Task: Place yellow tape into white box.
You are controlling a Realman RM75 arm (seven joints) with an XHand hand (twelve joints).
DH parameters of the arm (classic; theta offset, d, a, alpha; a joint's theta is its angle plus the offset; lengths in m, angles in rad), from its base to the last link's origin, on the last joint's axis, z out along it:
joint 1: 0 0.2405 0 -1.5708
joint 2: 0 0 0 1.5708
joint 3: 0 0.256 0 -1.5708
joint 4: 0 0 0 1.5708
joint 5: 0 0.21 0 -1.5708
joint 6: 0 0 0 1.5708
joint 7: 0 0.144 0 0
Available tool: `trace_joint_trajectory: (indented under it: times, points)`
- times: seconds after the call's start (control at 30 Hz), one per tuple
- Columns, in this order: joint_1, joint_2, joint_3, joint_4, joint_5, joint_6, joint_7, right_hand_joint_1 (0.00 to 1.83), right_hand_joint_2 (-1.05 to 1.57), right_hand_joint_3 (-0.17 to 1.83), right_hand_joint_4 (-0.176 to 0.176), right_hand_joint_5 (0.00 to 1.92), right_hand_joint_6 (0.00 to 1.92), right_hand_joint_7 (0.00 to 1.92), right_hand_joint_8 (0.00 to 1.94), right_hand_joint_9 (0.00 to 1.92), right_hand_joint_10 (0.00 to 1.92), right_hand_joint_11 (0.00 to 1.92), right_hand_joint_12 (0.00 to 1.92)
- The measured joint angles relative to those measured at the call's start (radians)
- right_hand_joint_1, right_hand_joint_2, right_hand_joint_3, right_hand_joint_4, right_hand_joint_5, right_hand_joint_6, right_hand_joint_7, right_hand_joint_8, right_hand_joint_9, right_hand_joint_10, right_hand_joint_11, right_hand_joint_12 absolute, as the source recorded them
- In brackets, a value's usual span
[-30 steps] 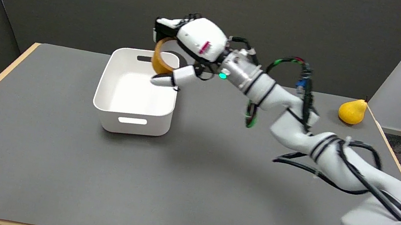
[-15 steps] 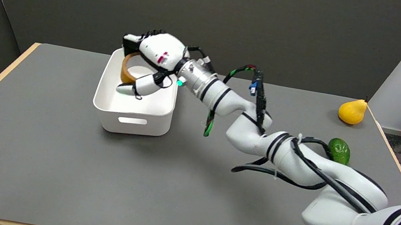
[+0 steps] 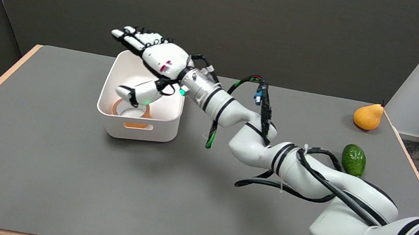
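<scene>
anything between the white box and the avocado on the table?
Head view: the right arm and its cables cross above that stretch between white box and avocado; the table beneath looks bare.

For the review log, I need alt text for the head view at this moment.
A yellow tape roll lies flat inside a white box on a grey table, while the robot's right hand hovers open above it. A pear and an avocado sit far right.

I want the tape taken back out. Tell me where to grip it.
Come from above: the yellow tape lies flat in the white box, against its near wall. Probably pinch the far side of the ring, one finger through its open centre. The robot hand is open above.
</scene>
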Motion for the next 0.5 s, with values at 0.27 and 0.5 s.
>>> trace_joint_trajectory:
  times: [0.27,0.5]
  points:
    - [-0.042,0.089,0.083,0.066,0.089,0.012,-0.011,0.29,0.57,1.0,0.095,0.0,0.18,0.03,0.18,0.04,0.53,0.1,0.99]
    - [-0.083,0.224,0.181,0.099,0.247,0.067,-0.013,0.3,0.58,0.98,0.091,0.02,0.16,0.05,0.19,0.06,0.54,0.08,1.02]
